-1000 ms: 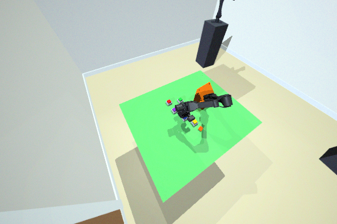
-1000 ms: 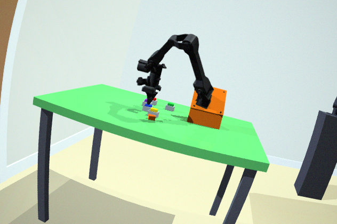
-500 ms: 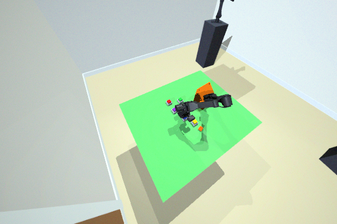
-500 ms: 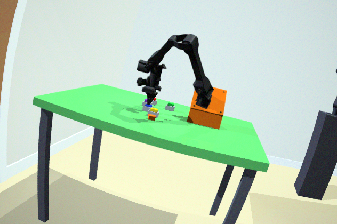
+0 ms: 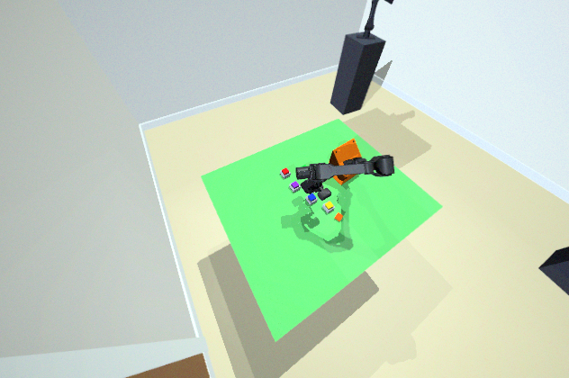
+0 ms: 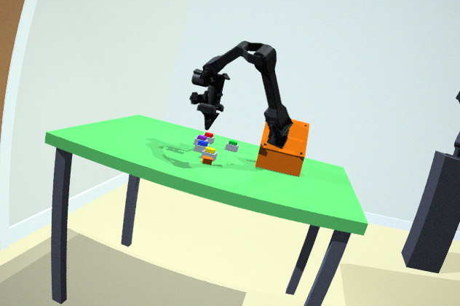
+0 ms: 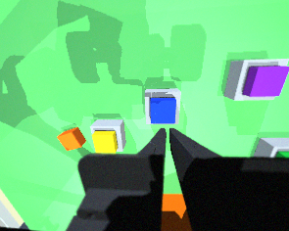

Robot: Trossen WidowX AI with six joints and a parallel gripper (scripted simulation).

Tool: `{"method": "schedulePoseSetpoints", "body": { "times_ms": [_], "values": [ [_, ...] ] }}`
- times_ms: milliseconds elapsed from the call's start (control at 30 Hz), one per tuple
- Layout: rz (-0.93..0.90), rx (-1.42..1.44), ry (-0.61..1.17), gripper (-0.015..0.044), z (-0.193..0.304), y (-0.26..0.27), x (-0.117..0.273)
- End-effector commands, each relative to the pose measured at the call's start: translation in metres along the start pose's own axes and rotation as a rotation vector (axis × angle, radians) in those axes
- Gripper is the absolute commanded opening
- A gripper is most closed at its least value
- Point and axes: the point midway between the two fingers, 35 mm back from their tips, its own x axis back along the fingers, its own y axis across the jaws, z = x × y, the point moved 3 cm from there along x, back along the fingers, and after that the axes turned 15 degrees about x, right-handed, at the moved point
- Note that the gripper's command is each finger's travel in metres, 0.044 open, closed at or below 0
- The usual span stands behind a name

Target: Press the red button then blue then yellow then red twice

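Observation:
My gripper is shut and empty. It points down and hangs in the air above the row of buttons, touching none. The blue button stands up in its white housing, just beyond the fingertips in the wrist view. The yellow button is on one side of it, left in the wrist view. The red button is at the far end of the row and is out of the wrist view.
A purple button sits between blue and red. A green button sits nearer the arm's orange base. An orange block lies beside the yellow button.

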Motion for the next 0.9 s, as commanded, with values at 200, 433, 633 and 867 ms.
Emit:
{"method": "schedulePoseSetpoints", "body": {
  "times_ms": [200, 433, 633, 867],
  "values": [
    [0.013, 0.008, -0.013, 0.002, 0.0, 0.005, 0.04],
    [0.015, 0.003, -0.016, 0.002, 0.016, 0.074, 0.04],
    [0.007, 0.006, -0.012, 0.002, 0.027, 0.099, 0.038],
    [0.009, 0.006, -0.012, 0.002, 0.025, 0.098, 0.015]
  ]
}}
